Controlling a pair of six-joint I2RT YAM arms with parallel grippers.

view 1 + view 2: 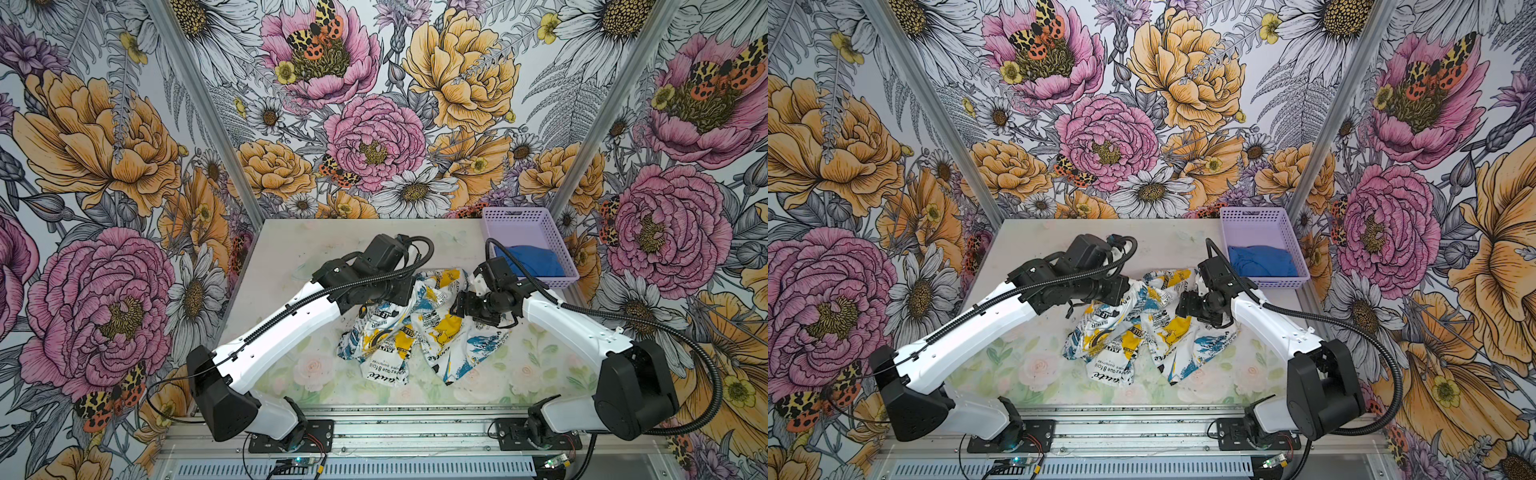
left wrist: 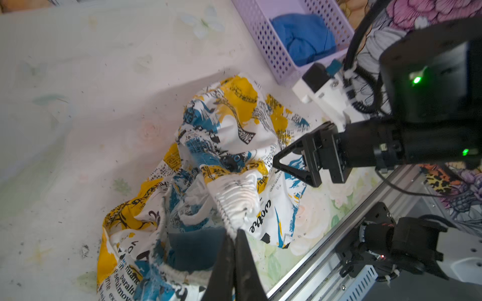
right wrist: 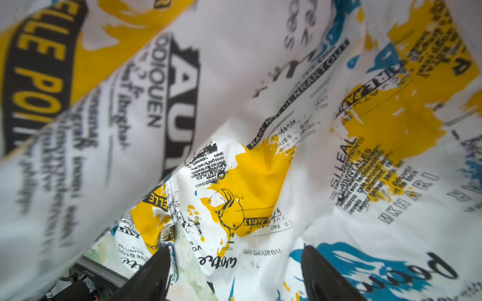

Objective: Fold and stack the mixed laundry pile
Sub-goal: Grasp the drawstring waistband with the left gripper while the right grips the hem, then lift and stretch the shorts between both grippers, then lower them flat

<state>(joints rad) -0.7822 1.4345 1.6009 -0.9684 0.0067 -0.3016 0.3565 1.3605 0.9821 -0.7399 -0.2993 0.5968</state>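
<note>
Close to the middle of the table [image 1: 291, 241], my left gripper [image 2: 234, 237] is clamped tight, its two dark fingers pressed together on a ribbed white edge of the printed garment [image 1: 419, 332], and the cloth rises in a gathered ridge from the heap up to that pinch. Across from it, on the side nearer the right edge, my right gripper [image 3: 234, 271] stands with its jaws wide apart; its own wrist view shows both fingers [image 3: 154, 273] spread over the white fabric with its black newspaper lettering and yellow and blue splashes, very near the cloth, though I cannot tell whether a tip touches it. From the left wrist view I see that same gripper side on, one triangular finger pointing at the crumpled top of the garment. Both arms reach inward from the near edge and meet over the heap. The printed garment lies crumpled and unfolded, spreading from the centre toward the near edge, with two loose lobes pointing at that edge in both top views. The blue T-shirt [image 1: 528, 259] is bunched inside the lavender basket [image 1: 519, 214], which sits at the far right corner of the table, just beside the right arm's wrist, near the garment's far end but not touching it. The tabletop around carries a pale flower print
</note>
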